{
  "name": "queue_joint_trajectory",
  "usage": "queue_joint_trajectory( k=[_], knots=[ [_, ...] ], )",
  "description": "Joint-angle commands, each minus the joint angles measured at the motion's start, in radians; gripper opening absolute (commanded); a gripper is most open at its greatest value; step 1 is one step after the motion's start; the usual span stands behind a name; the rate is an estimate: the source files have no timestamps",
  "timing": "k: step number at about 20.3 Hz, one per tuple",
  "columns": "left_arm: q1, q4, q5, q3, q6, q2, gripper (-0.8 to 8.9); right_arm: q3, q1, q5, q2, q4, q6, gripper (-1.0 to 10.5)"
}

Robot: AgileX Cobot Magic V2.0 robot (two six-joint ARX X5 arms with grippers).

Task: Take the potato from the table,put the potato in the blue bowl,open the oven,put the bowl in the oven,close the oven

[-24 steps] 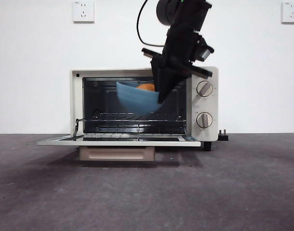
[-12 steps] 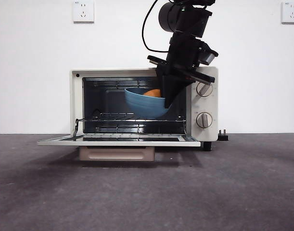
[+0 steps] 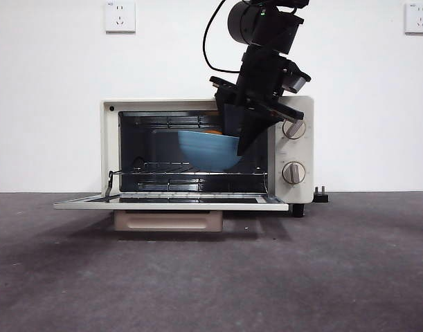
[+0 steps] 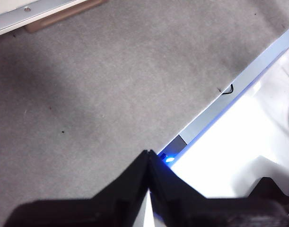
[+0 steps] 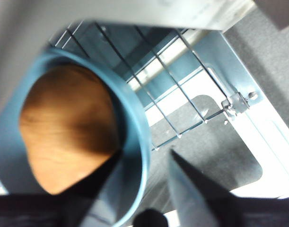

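Note:
The cream-white oven (image 3: 298, 149) stands with its door (image 3: 169, 203) folded down flat. Inside the cavity, the blue bowl (image 3: 201, 150) hangs level just over the wire rack (image 3: 163, 168); whether it touches the rack I cannot tell. My right gripper (image 3: 242, 135) reaches in from above and is opening at the bowl's right rim. The right wrist view shows the bowl (image 5: 135, 142) with one jaw inside and one outside, and the orange-brown potato (image 5: 64, 127) lying in it. My left gripper (image 4: 148, 153) waits shut over the grey table (image 4: 87, 94).
The door's beige handle (image 3: 168, 220) hangs beneath the open door. Two knobs (image 3: 294, 128) sit on the oven's right panel, close to the right arm. A black plug (image 3: 321, 196) lies behind the oven on the right. A white surface (image 4: 239, 156) borders the table by the left gripper.
The right gripper has carried the bowl deeper into the oven and levelled it from its earlier tilt. The potato is now almost hidden behind the rim in the front view.

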Motion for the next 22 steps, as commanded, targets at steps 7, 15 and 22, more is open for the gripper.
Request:
queue_joint_trajectory(
  k=[7, 15, 22],
  knots=[
    [-0.003, -0.005, 0.0, -0.001, 0.008, 0.0, -0.07, 0.005, 0.002, 0.008, -0.021, 0.007, -0.021, 2.0],
    [-0.003, -0.009, -0.001, -0.001, 0.008, 0.0, -0.07, 0.114, 0.003, 0.008, -0.026, -0.039, -0.082, 2.0],
    [-0.002, 0.023, -0.106, -0.001, 0.024, 0.006, -0.08, 0.404, 0.018, 0.078, -0.026, -0.277, -0.491, 1.9]
  ],
)
